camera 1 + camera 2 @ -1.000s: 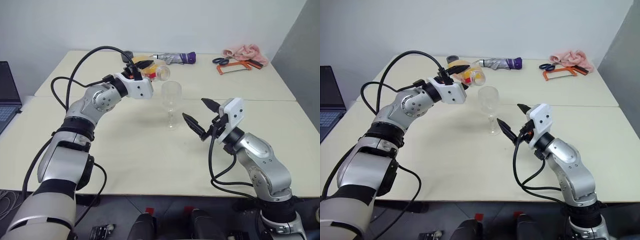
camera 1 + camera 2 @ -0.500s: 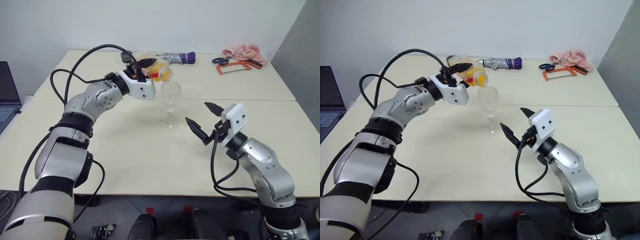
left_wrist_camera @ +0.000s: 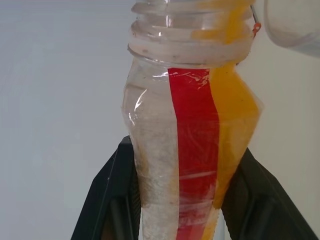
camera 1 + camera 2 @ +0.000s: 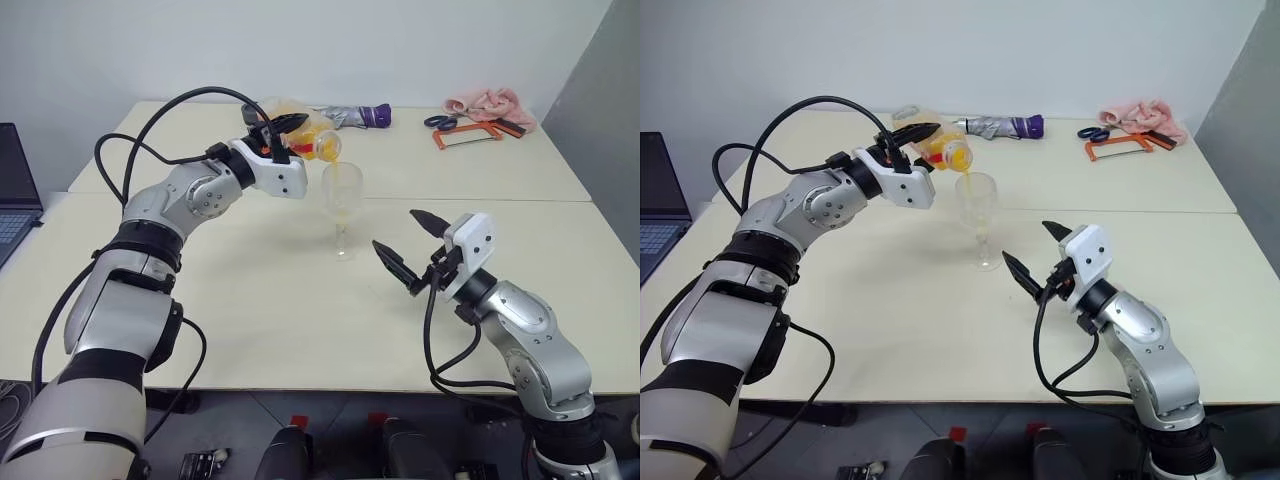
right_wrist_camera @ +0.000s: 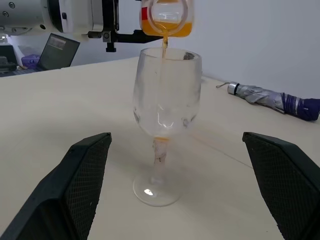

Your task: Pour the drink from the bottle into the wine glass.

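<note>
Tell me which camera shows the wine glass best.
The right wrist view: the wine glass stands whole between the open right hand's fingers, orange drink streaming in. Both eye views show it small, beneath the tilted bottle. The left wrist view catches just a piece of its rim.

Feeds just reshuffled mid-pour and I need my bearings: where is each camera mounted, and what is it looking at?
Head eyes: look forward and down at the table; both arms show.
Left wrist: looks along the left end effector gripping the tilted bottle.
Right wrist: sits low, facing the wine glass between the right end effector's open fingers.
Shared: the drink streaming into the glass shows in head and right wrist views.
</note>
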Tool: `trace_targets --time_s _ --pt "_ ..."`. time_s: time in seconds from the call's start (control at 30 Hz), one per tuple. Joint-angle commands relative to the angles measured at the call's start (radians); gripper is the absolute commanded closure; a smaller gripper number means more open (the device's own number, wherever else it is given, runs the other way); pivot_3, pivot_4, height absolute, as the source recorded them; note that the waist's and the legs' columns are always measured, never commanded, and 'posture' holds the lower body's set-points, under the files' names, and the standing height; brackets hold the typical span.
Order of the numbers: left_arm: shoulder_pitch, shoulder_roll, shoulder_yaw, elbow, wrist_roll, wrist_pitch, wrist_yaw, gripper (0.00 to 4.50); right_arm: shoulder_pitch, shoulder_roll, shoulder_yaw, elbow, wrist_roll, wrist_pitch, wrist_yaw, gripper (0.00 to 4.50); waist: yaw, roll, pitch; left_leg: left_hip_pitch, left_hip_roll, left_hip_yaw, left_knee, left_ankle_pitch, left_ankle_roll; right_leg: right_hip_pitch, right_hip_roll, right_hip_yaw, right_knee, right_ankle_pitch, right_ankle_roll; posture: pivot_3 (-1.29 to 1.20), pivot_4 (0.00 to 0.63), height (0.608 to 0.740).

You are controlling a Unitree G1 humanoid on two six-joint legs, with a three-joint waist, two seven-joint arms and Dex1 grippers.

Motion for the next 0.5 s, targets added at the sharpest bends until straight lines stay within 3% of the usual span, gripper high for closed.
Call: trace_targets --time_s 0.03,0.5 --pt "-0.055 0.017 0.002 -0.007 0.004 -0.01 0.037 2.82 0.003 -0.005 -0.012 -0.058 0.01 -0.018 0.003 0.0 0.0 0.0 0.0 0.0 0.0 0.0 0.0 0.0 0.0 0.0 0.0 0.0 0.0 0.0 0.0 0.0 0.15 0.74" --pt "-0.086 0.02 -0.028 0.032 0.044 -0.022 0.088 2.82 0.026 -0.001 -0.005 -0.081 0.012 -0.009 0.0 0.0 0.0 0.0 0.0 0.0 0.0 0.0 0.0 0.0 0.0 0.0 0.0 0.0 0.0 0.0 0.0 0.0 0.15 0.74"
